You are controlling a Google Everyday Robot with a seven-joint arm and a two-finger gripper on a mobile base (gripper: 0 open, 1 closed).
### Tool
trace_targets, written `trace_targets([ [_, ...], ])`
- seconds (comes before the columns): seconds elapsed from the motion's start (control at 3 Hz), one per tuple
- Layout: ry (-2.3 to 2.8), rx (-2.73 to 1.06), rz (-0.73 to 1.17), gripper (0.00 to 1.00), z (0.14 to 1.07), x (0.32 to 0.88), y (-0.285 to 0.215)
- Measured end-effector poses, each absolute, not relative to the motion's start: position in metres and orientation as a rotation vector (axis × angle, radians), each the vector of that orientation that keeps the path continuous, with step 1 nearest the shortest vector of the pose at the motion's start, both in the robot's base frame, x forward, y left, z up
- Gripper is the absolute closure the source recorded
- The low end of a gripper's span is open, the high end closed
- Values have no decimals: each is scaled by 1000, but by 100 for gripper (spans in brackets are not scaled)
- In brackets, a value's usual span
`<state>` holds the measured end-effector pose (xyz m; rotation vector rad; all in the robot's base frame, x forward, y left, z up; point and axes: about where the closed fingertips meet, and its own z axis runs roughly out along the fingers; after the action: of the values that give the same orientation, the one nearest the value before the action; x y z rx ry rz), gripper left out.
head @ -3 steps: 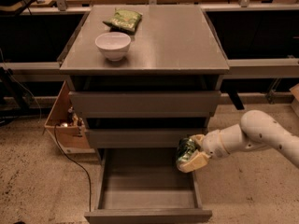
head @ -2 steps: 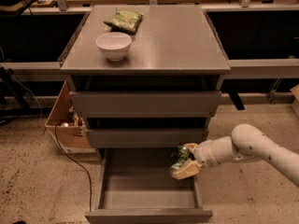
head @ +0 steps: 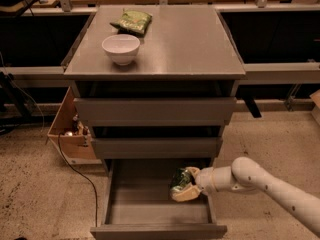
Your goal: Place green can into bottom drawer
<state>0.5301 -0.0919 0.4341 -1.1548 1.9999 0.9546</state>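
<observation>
The green can [head: 179, 179] is held in my gripper [head: 183, 185], whose fingers are shut on it. The arm reaches in from the lower right. The can hangs over the right side of the open bottom drawer [head: 157, 204], just above its grey floor and below the middle drawer front. I cannot tell whether the can touches the drawer floor.
A white bowl [head: 121, 48] and a flat green snack bag [head: 131, 21] sit on the cabinet top [head: 190, 44]. The top drawer [head: 155, 111] and middle drawer [head: 156, 147] are slightly pulled out. An open cardboard box [head: 67, 134] and a black cable [head: 75, 169] lie on the floor at left.
My gripper has moved left and down with the green can, from beside the drawer's right edge to inside the open bottom drawer.
</observation>
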Motion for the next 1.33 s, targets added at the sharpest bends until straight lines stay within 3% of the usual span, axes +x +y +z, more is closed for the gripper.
trace_targets([
  [0.33,2007,-1147,992,100,369,528,-67],
  [1.33,1973,-1124,964,100,339,558,-51],
])
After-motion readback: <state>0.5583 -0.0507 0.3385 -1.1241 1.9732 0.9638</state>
